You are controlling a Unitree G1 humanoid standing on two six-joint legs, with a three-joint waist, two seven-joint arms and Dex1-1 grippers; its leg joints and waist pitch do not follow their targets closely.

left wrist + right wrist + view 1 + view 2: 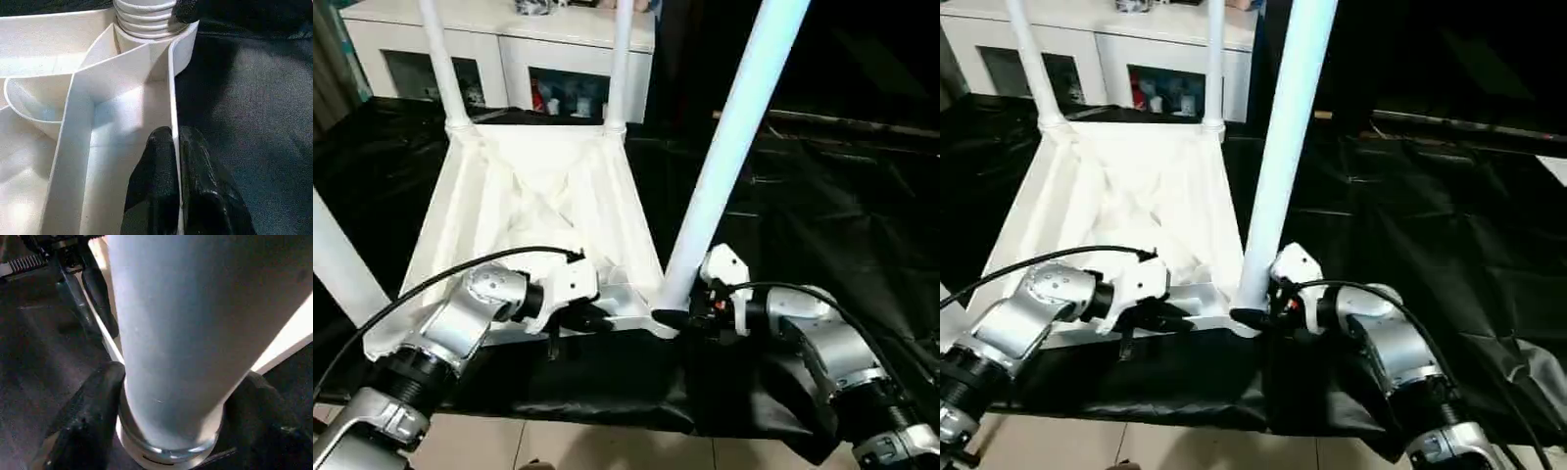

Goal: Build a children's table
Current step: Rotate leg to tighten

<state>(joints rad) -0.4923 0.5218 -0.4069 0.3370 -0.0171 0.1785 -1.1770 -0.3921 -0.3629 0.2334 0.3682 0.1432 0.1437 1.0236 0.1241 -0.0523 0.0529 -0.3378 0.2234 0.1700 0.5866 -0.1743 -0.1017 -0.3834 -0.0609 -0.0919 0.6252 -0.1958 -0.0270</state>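
Note:
The white children's table top (538, 196) lies upside down on the black-covered work table, ribbed underside up. Two legs (440, 59) (620, 59) stand in its far corner sockets, and another leg (337, 259) rises at the near left. My left gripper (592, 318) is shut on the top's near rim (172, 88), one finger on each side of the thin wall. My right gripper (677, 318) is shut on the base of the near right leg (729, 147), which stands tilted in its corner socket. The black fingers (93, 401) clasp that leg just above its ringed end.
The black cover (842, 215) spreads wide to the right of the top. A white glass-door cabinet (509, 49) stands behind the work table. The work table's front edge runs just under my grippers, with tiled floor (558, 446) below.

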